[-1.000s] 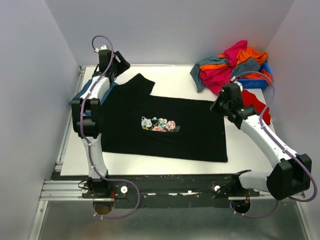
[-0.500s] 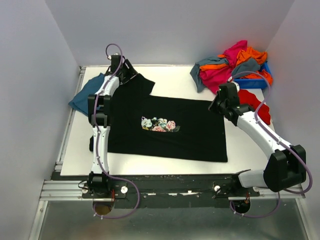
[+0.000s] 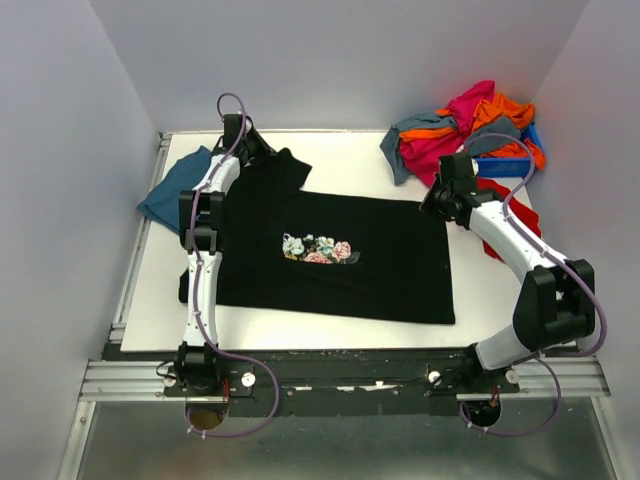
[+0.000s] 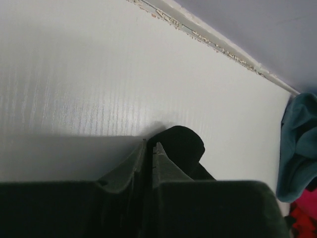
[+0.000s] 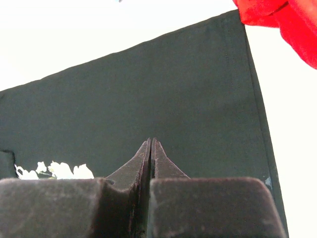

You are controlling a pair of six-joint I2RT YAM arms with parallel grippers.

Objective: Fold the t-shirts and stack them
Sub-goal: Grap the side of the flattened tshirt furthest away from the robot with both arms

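Left pincer (image 4: pixel 150 145): clenched, jaws down to a sliver. Black sleeve (image 4: pixel 182 143) bunches right at the tips. I read that as a pinch on the sleeve edge, but my own fingers hide the actual bite. Bare counter (image 4: pixel 99 74) lies beyond. Teal shirt (image 4: pixel 299 144) is off at the frame edge, apart from the sleeve.

Right pincer (image 5: pixel 150 141): clenched too, nothing visible between the jaws. It hangs over the black shirt (image 3: pixel 380 270), near its far hem corner (image 5: pixel 230 22). Can't tell whether the tips touch cloth. Red shirt (image 5: pixel 282 20) sits just past that corner.

Key relation: the black shirt lies flat, print (image 3: pixel 317 248) up. Its long axis runs left to right across the counter, sleeve end on my left and hem on my right. So each pincer is at its own far corner, and the rest of the shirt lies toward my bases.

My judgement: the next move is the far edge drawn toward me, which needs both ends gripped. The right end doesn't look gripped yet.

Hard to see:
- Collar and near-left shoulder are under my left arm in the top view.
- Left tips can't be made out from above.
- The pile (image 3: pixel 460 135) of unfolded shirts at far right covers most of the bin (image 3: pixel 505 165), and I can't count what's in it.
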